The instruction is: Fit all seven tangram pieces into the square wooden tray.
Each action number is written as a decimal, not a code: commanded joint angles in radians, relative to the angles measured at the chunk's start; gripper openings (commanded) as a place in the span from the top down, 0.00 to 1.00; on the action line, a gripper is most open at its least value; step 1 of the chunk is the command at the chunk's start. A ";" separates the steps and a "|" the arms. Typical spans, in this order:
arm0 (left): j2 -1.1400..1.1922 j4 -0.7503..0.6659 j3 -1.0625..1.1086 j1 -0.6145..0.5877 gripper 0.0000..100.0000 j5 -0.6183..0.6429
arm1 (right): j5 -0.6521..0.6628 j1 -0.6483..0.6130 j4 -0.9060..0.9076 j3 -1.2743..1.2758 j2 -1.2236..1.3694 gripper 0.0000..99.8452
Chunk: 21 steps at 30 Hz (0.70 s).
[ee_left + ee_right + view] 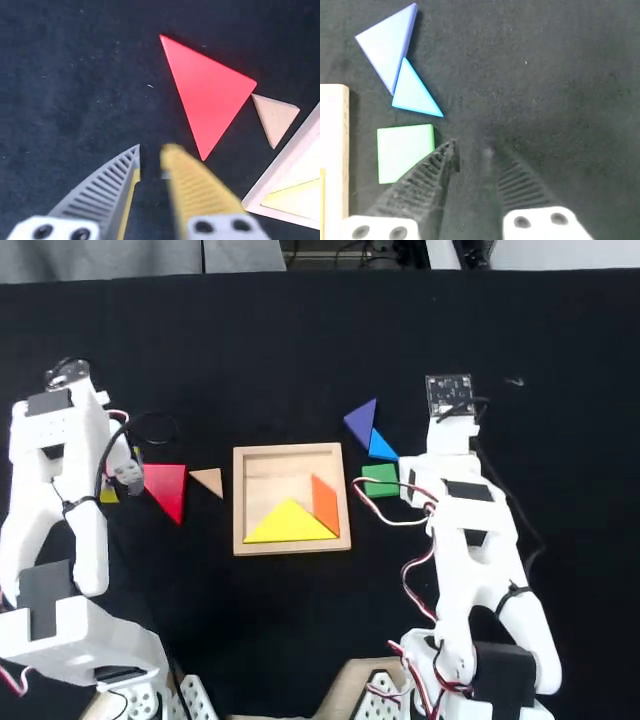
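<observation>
The left gripper (150, 150) sat just left of the large red wooden triangle (207, 92), its jaws barely parted and empty. The triangle lay left of the square wooden tray (290, 449). A good grasp likely needed wider jaws across a narrow corner, avoiding the small tan triangle (276, 120). The right gripper (472, 147) was slightly open and empty.

I see black cloth covering the whole worktop (300, 350), evenly lit and faintly speckled with lint. Past its far edge there is grey fabric (100, 255), then dark cables (350, 252), then a white surface (560, 252).
</observation>
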 commanded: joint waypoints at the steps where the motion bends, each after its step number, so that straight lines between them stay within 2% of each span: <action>1: -0.044 -0.087 0.058 0.021 0.80 0.034 | 0.018 -0.011 0.006 -0.041 -0.008 0.91; 5: -0.046 -0.161 0.099 -0.008 0.82 0.060 | -0.002 -0.011 0.008 -0.041 -0.004 0.80; 6: -0.046 -0.166 0.097 -0.024 0.87 0.060 | -0.003 -0.011 0.012 -0.041 -0.004 0.80; 8: -0.046 -0.173 0.096 -0.054 0.99 0.061 | 0.015 -0.011 0.012 -0.041 -0.007 0.86; 11: -0.040 -0.203 0.104 -0.070 0.90 0.092 | 0.014 -0.011 0.008 -0.041 -0.008 0.98; 12: -0.037 -0.210 0.104 -0.071 0.89 0.103 | 0.014 -0.011 0.009 -0.041 -0.008 0.99; 15: -0.035 -0.238 0.113 -0.071 0.89 0.109 | 0.012 -0.041 0.014 -0.041 -0.008 0.91; 18: -0.043 -0.273 0.142 -0.071 0.89 0.109 | 0.018 -0.126 0.029 -0.038 -0.008 0.82; 21: -0.046 -0.273 0.139 -0.058 0.89 0.100 | 0.020 -0.193 0.064 -0.050 -0.008 0.78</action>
